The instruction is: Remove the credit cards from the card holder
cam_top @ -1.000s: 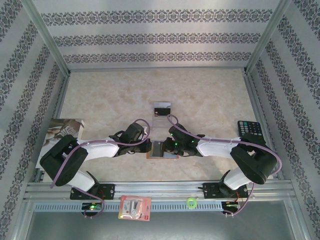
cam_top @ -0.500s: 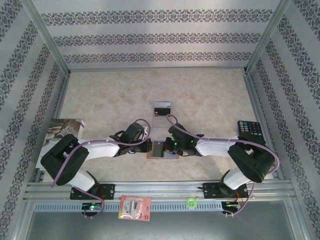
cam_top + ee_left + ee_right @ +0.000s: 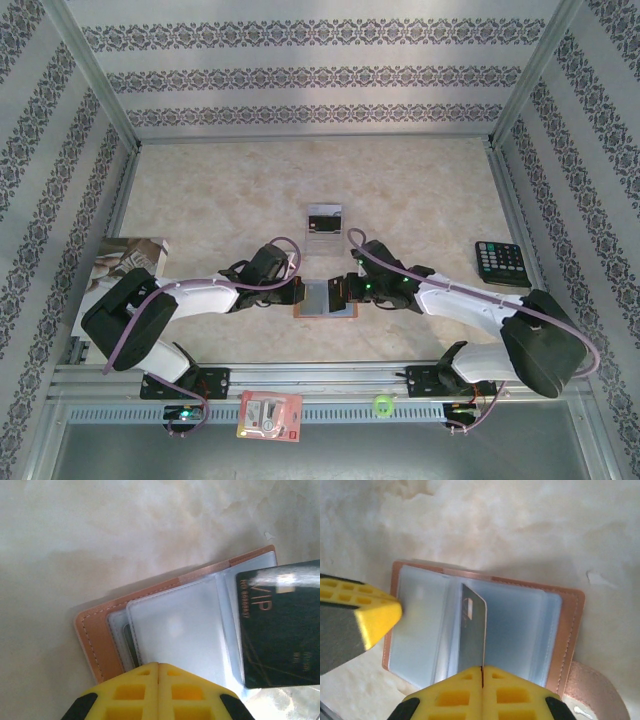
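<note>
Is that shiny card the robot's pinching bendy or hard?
Probably hard: the thin glossy grey card looks flat and straight though the right gripper pinches just one end. Its shiny face could make it slippery. Being so thin, likely light.

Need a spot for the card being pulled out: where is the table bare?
Widest bare stretch: the far half of the table, beyond the loose card. Also free: between that card and the calculator, and between it and the magazine. Crowded: around the card holder, where the left gripper and the right gripper with the held card meet.
</note>
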